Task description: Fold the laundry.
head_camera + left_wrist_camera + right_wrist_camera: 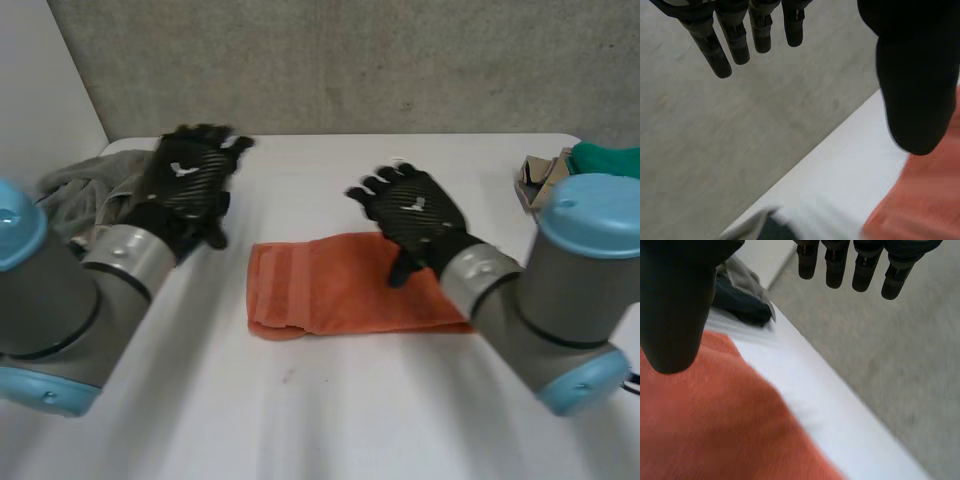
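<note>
An orange towel (pixel 330 285) lies folded into a flat rectangle in the middle of the white table (pixel 300 410). My right hand (pixel 412 212) hovers over the towel's right part, fingers straight and spread, holding nothing; in the right wrist view the fingers (pixel 835 270) hang free above the orange towel (pixel 715 425). My left hand (pixel 190 175) is raised to the left of the towel, open and empty. Its wrist view shows straight fingers (pixel 735 40), the thumb (pixel 915 90), and a corner of the towel (pixel 925 200).
A heap of grey laundry (pixel 85 195) lies at the table's left rear, beside my left arm. At the right rear edge sits a pile of green and beige cloth (pixel 570 165). A concrete wall (pixel 350 60) backs the table.
</note>
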`<state>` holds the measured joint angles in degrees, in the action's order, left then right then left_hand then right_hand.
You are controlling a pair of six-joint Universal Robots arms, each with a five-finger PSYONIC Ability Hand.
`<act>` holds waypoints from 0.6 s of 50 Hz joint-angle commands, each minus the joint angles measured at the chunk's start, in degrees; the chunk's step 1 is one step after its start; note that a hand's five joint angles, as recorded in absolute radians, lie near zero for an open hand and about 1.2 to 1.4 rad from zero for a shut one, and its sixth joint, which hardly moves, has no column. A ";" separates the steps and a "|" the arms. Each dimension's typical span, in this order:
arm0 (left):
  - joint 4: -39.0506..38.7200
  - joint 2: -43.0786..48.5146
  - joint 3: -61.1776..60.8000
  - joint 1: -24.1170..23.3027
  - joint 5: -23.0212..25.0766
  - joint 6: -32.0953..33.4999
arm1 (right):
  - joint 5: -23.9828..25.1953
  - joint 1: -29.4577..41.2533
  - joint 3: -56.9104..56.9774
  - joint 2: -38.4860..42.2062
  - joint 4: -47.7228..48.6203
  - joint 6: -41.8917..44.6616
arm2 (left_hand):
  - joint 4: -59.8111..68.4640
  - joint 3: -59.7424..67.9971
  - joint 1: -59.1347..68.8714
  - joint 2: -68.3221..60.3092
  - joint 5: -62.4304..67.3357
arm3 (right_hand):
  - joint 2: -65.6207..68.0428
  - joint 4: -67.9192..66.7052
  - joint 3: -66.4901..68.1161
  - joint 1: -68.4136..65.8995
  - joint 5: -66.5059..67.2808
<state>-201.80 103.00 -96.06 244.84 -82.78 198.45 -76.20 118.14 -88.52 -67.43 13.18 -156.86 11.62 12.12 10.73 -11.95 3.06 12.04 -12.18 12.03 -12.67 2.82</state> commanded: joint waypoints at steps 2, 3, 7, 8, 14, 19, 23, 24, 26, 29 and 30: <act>1.67 11.94 10.09 -11.04 5.26 -1.31 | -0.97 -8.71 -5.25 2.56 -6.15 0.76 | -1.62 -2.12 -0.73 1.95 -3.06 | -2.04 2.18 -2.03 2.67 -2.82; 2.63 15.09 12.37 -11.75 4.22 -0.87 | -1.05 -9.58 -5.69 3.53 -6.06 1.63 | -1.62 -2.12 -0.73 1.95 -3.06 | -2.04 2.18 -2.03 2.67 -2.82; 5.27 21.78 18.08 -11.58 -1.39 1.84 | -1.14 -11.08 -6.22 5.46 -4.40 2.61 | -1.62 -2.12 -0.73 1.95 -3.06 | 5.14 -5.00 5.14 -4.51 4.36; 5.71 22.93 18.97 -11.23 -2.64 2.46 | -1.14 -11.35 -6.31 5.82 -3.87 2.52 | -1.62 -2.12 -0.73 1.95 -3.06 | 8.36 -8.22 8.36 -7.73 7.58; 10.97 28.47 22.23 -8.59 -11.34 8.61 | -1.23 -12.31 -6.31 8.45 -0.09 2.96 | -1.62 -2.12 -0.73 1.95 -3.06 | 37.59 -37.45 37.59 -36.96 36.81; 14.50 24.11 18.20 -8.50 -9.33 8.01 | -3.77 -12.93 -6.57 8.29 0.97 4.53 | -1.62 -2.12 -0.73 1.95 -3.06 | 67.96 -67.82 67.97 -67.33 67.18; 13.37 15.24 13.20 -8.06 -9.15 4.77 | -6.94 -12.76 -7.63 3.20 2.99 9.71 | -1.62 -2.12 -0.73 1.95 -3.06 | 67.96 -67.82 67.97 -67.33 67.18; 13.01 13.56 12.40 -7.80 -9.24 3.97 | -7.90 -12.41 -7.54 1.44 3.52 13.73 | -1.62 -2.12 -0.73 1.95 -3.06 | 67.96 -67.82 67.97 -67.33 67.18; 12.22 10.57 10.81 -7.01 -9.42 2.30 | -8.35 -11.36 -7.19 0.73 4.31 18.93 | -1.62 -2.12 -0.73 1.95 -3.06 | 67.96 -67.82 67.97 -67.33 67.18; 11.08 5.64 7.91 -5.43 -9.24 -0.25 | -8.26 -6.79 -5.09 0.46 5.02 27.55 | -1.62 -2.12 -0.73 1.95 -3.06 | 67.96 -67.82 67.97 -67.33 67.18; 10.55 3.63 6.69 -4.47 -9.07 -1.13 | -7.48 -3.39 -3.51 0.72 5.89 31.31 | -1.62 -2.12 -0.73 1.95 -3.06 | 67.96 -67.82 67.97 -67.33 67.18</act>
<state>-188.86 115.77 -84.19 237.58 -92.13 201.93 -83.85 106.86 -95.48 -65.39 17.01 -140.49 11.62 12.12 10.73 -11.95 3.06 67.12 -68.58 67.99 -60.82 57.84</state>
